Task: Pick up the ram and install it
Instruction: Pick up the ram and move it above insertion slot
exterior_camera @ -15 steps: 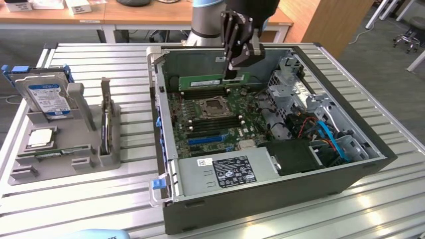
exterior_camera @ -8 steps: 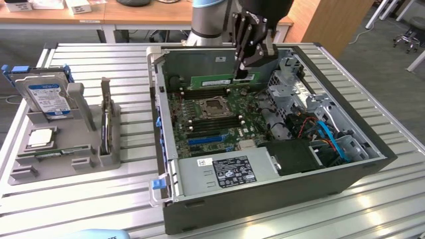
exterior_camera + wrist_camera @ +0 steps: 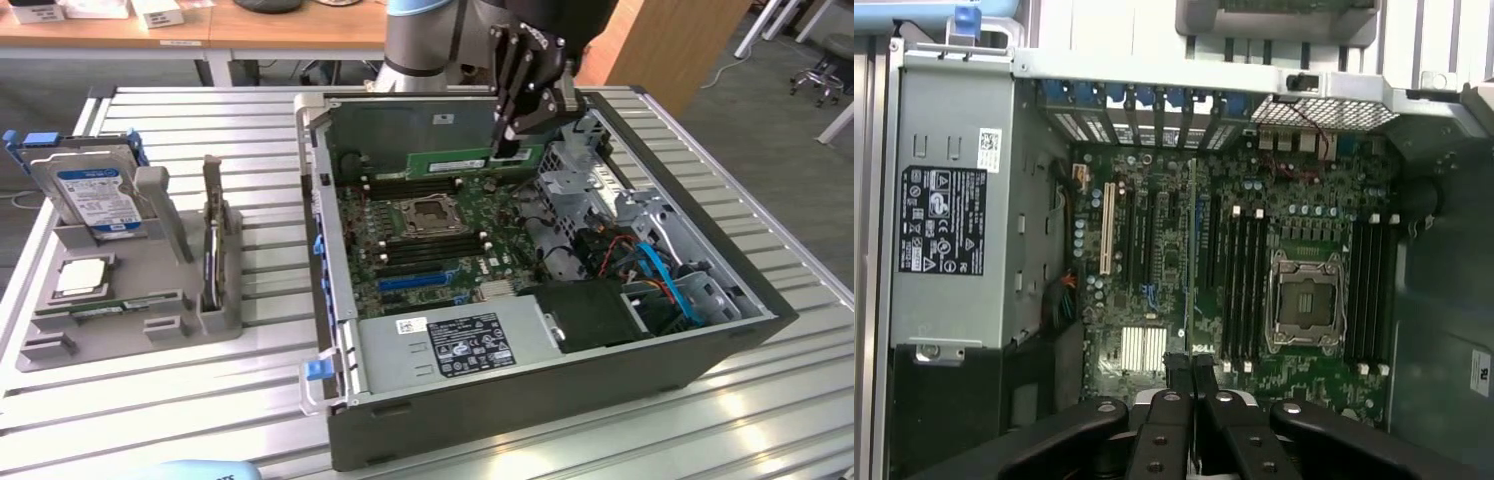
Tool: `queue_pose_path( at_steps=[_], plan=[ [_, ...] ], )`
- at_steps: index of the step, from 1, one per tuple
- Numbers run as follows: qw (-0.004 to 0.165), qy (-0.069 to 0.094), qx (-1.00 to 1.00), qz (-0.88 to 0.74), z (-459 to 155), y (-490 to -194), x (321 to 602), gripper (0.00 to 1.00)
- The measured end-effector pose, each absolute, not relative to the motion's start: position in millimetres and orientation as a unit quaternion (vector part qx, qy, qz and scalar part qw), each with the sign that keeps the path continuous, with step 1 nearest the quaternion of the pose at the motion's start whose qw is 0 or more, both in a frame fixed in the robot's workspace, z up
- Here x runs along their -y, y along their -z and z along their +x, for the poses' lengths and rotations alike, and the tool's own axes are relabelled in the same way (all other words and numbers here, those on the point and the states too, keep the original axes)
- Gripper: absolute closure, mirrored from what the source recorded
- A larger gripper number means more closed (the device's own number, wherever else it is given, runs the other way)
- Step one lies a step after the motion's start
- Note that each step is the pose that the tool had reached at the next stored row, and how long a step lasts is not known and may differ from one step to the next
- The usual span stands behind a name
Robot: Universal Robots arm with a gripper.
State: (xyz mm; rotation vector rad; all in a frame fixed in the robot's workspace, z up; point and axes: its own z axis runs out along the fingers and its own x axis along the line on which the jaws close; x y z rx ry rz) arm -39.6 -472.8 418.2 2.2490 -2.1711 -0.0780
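The ram is hanging edge-down inside the open PC case, above the mobo and just beside the CPU socket, on the socket's side toward the case's near wall in the exterior view. The end effector is clamping it partway along, fingers pinched together on the thin board. In the wrist view the ram is showing as a narrow edge running out from the end effector, w/ the socket off to one side. Progress, as I'm reading it: pickup is done and the stick is sitting over the board, but it isn't seated in a slot yet, so the insert is what's remaining. Counting: 1 ram in the grip, 1 case, 1 socket (looking empty), 1 PSU near the socket's front side, dark slot banks flanking the socket on 2 sides. Well apart from the socket, out on the counter, 1 grey fixture is carrying 1 HDD and 1 processor chip.
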Motion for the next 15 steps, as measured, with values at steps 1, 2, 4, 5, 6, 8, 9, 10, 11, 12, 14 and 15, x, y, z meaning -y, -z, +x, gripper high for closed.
queue_pose_path(
  at_steps=[1, 2, 4, 5, 6, 8, 9, 10, 11, 12, 14, 15],
  plan=[
    [0.007, 0.025, 0.694, 0.719, -37.2, -418.1, 472.9, 0.88],
    [0.007, 0.025, 0.694, 0.719, -34.9, -418.1, 472.9, 0.88],
    [0.007, 0.025, 0.694, 0.72, -30.6, -418.2, 473.0, 0.88],
    [0.007, 0.025, 0.694, 0.72, -28.5, -418.1, 473.1, 0.88],
    [0.007, 0.025, 0.694, 0.72, -26.6, -418.1, 473.1, 0.88],
    [0.007, 0.025, 0.694, 0.72, -24.2, -418.2, 473.1, 0.88],
    [0.007, 0.025, 0.694, 0.72, -23.8, -418.1, 473.1, 0.88],
    [0.007, 0.025, 0.694, 0.72, -23.7, -418.2, 473.1, 0.88],
    [0.007, 0.025, 0.694, 0.72, -23.7, -418.1, 473.1, 0.88],
    [0.007, 0.025, 0.694, 0.72, -23.7, -418.1, 473.1, 0.88],
    [0.007, 0.025, 0.694, 0.72, -23.7, -418.1, 473.1, 0.88],
    [0.007, 0.025, 0.694, 0.72, -23.5, -418.1, 473.1, 0.88]
  ],
)
